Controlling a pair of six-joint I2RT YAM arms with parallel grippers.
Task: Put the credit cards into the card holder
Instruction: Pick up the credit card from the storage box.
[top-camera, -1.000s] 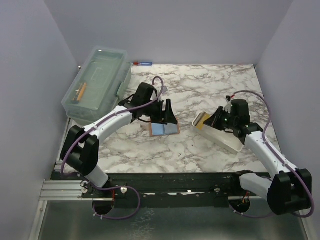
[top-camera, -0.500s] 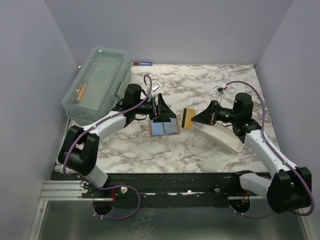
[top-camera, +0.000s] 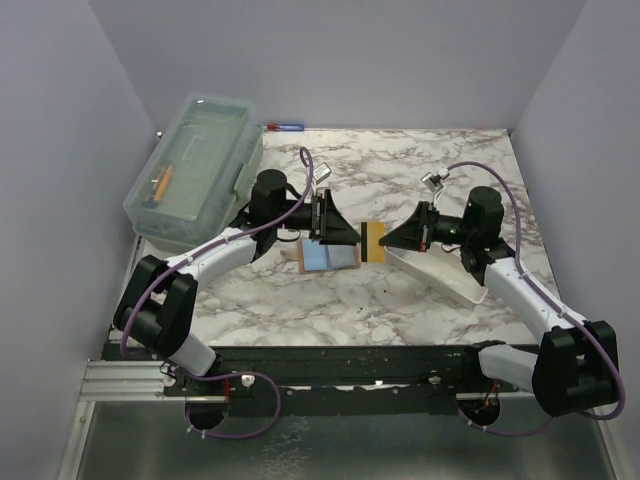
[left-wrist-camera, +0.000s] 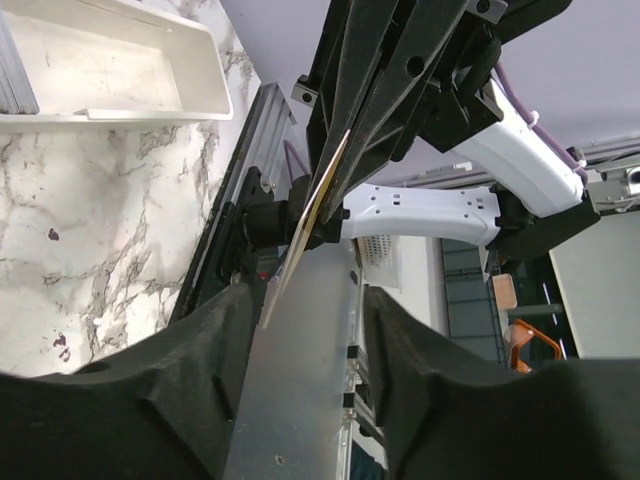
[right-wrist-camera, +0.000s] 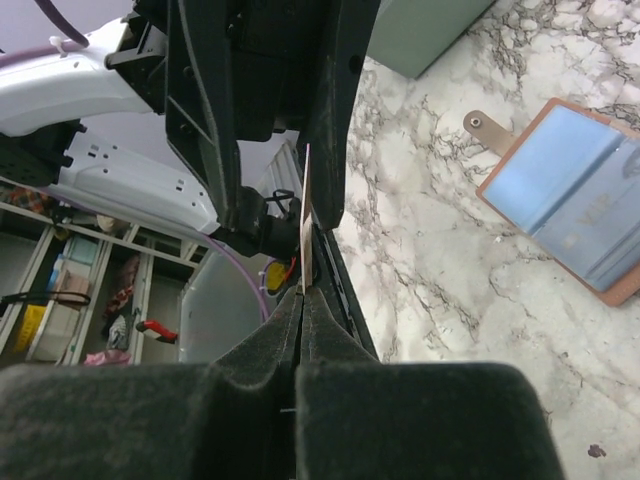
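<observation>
The right claw (top-camera: 390, 241) is shut tight on the tan-gold card (top-camera: 372, 241). It holds the card up in the air above the table (top-camera: 420, 170), in the middle of the scene. From above, the card's dark stripe is at its left end.

The left claw (top-camera: 345, 232) reaches in from the left and points at the right claw. Its two fingers (left-wrist-camera: 150, 400) are spread wide apart. The free end of the card sits in the gap between them. The fingers do not squeeze the card. One finger is very close to the card's end, and I cannot tell if it touches.

The card holder (top-camera: 300, 258) lies open and flat on the table, under the left claw and a little nearer. Its light blue pockets show. The tan-gold card hangs just to the right of the card holder and does not touch it.

A white tray (left-wrist-camera: 130, 105) lies on the table on the right, under the right arm. A clear box (top-camera: 195, 165) with a lid stands in the far left corner.
</observation>
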